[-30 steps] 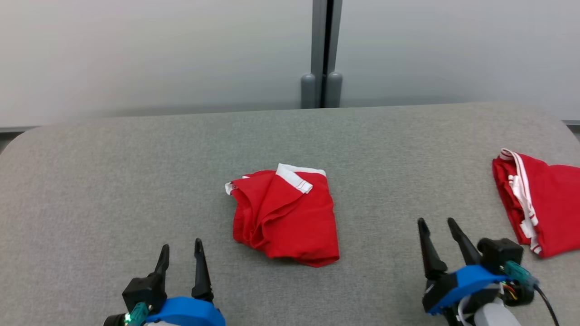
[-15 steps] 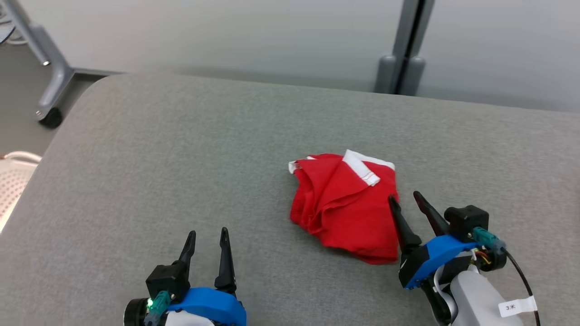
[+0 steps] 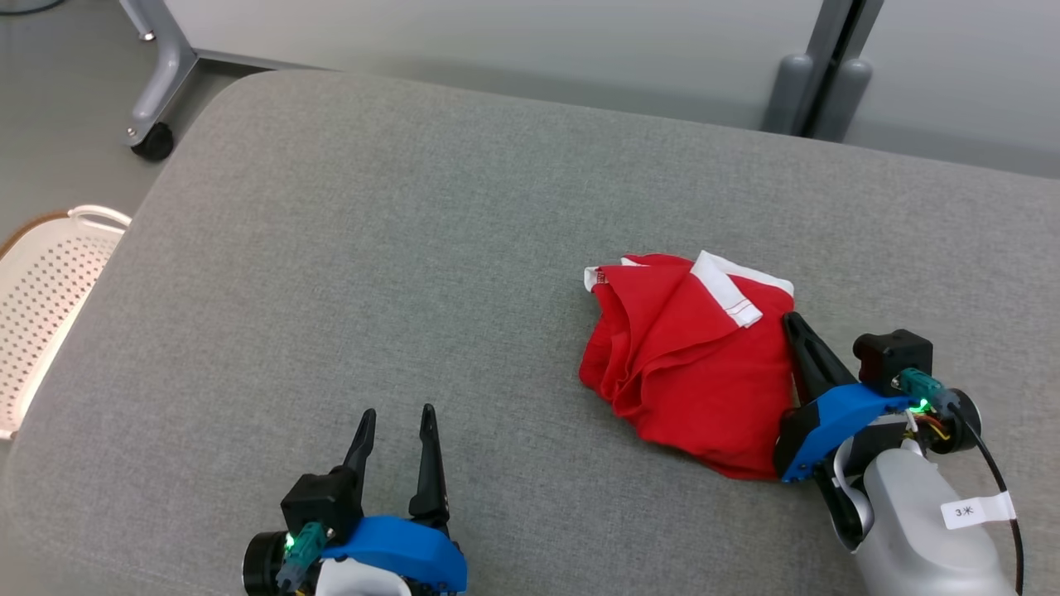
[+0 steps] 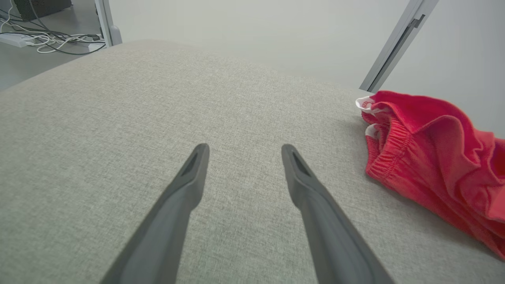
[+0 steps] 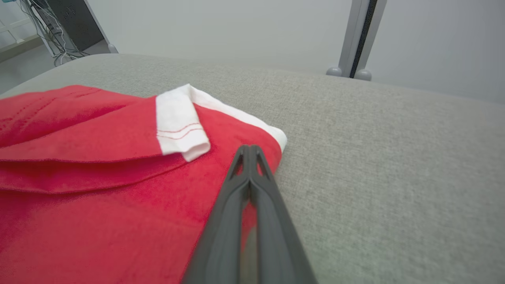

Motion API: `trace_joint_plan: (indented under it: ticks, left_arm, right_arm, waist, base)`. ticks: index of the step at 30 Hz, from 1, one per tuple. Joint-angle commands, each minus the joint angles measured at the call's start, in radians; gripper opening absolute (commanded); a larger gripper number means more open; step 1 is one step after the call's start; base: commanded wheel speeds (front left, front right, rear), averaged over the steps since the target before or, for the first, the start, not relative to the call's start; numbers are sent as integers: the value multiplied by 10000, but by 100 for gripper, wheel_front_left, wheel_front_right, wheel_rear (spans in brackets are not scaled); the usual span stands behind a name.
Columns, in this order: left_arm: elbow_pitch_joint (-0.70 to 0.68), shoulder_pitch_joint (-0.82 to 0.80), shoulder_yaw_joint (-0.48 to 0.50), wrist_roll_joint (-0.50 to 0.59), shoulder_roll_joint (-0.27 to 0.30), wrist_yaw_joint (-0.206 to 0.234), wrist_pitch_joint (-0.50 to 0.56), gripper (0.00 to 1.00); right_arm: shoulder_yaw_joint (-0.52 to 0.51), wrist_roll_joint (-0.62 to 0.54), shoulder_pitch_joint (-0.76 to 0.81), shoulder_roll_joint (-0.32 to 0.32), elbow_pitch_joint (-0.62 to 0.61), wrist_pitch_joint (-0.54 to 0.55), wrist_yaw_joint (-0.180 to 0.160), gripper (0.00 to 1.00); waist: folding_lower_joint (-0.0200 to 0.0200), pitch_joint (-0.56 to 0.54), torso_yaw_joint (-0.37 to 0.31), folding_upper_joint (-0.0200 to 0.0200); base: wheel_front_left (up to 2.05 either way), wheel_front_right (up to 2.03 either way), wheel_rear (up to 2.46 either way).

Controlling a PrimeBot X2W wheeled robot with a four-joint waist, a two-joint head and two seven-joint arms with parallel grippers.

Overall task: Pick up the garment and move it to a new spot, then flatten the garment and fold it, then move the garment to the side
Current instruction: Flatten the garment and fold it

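The garment (image 3: 687,372) is a crumpled red piece with white trim, lying right of centre on the grey padded table (image 3: 373,248). My right gripper (image 3: 791,319) is shut at its right edge. In the right wrist view the fingers (image 5: 248,148) press together over the red cloth (image 5: 98,157) by the white hem, with a sliver of red between them. My left gripper (image 3: 397,412) stands open over bare table near the front edge, well left of the garment. In the left wrist view its fingers (image 4: 241,146) are spread with nothing between them, and the garment (image 4: 434,157) lies to the right.
A white perforated basket (image 3: 41,290) stands on the floor off the table's left edge. A grey frame leg with a caster (image 3: 153,141) is at the far left, and a grey post (image 3: 816,91) rises behind the table. Bare table stretches left of the garment.
The head camera has swung left, shifting the whole picture. My right gripper reached the garment's right edge and closed there. The left gripper stayed open.
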Motion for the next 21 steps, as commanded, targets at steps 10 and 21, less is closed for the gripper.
trace_joint_plan:
  ticks: [10,21]
  left_arm:
    - [-244,-259,-201,-241,-1,224,-22,100]
    - [-277,-269,-325,-431,0,145,-22,100]
  right_arm:
    - [513,-112,-443,-144,155,-29,2,0]
    - [2017,257,-650,-228,-63,-29,2,0]
  waist:
    - [-1,394,333,-1]
    - [-1,243,488,-1]
  base:
    - [0,0,0]
    - [0,0,0]
